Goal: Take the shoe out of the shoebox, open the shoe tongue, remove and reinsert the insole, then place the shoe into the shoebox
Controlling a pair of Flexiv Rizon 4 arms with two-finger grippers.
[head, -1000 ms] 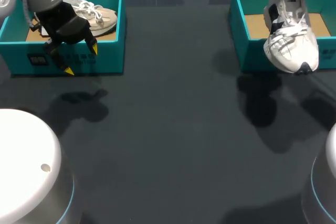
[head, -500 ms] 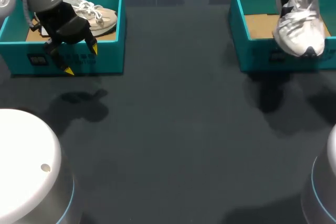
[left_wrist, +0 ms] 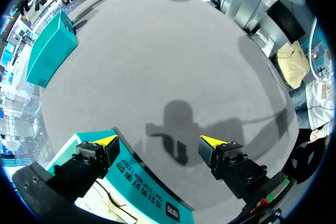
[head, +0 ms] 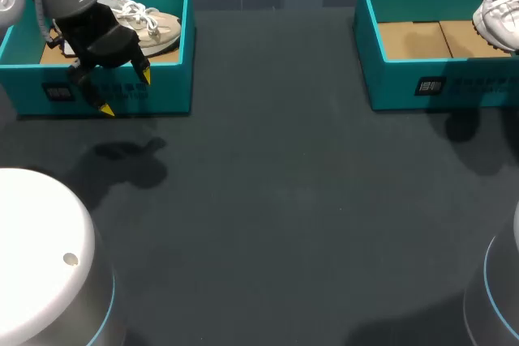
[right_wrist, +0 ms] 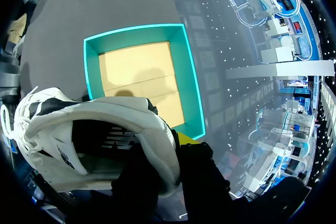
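A white shoe (head: 499, 7) with black marks hangs above the right end of the right teal shoebox (head: 405, 79), cut off by the head view's edge. In the right wrist view my right gripper (right_wrist: 169, 150) is shut on the heel collar of the white shoe (right_wrist: 89, 129), high over the open shoebox (right_wrist: 186, 87), whose cardboard floor is bare. My left gripper (head: 126, 92) hangs open over the front wall of the left teal shoebox (head: 162, 87), which holds a beige shoe (head: 150, 26). From its own wrist, the left gripper (left_wrist: 158, 141) shows nothing between its fingers.
The dark table (head: 276, 200) stretches between the two boxes. The left box's front wall (left_wrist: 142, 182) lies under the left gripper, near one finger. Rounded white arm bases (head: 40, 257) stand at the near corners.
My right gripper has carried the white shoe to the right, from in front of the right box to above its right end. The left arm has not moved.
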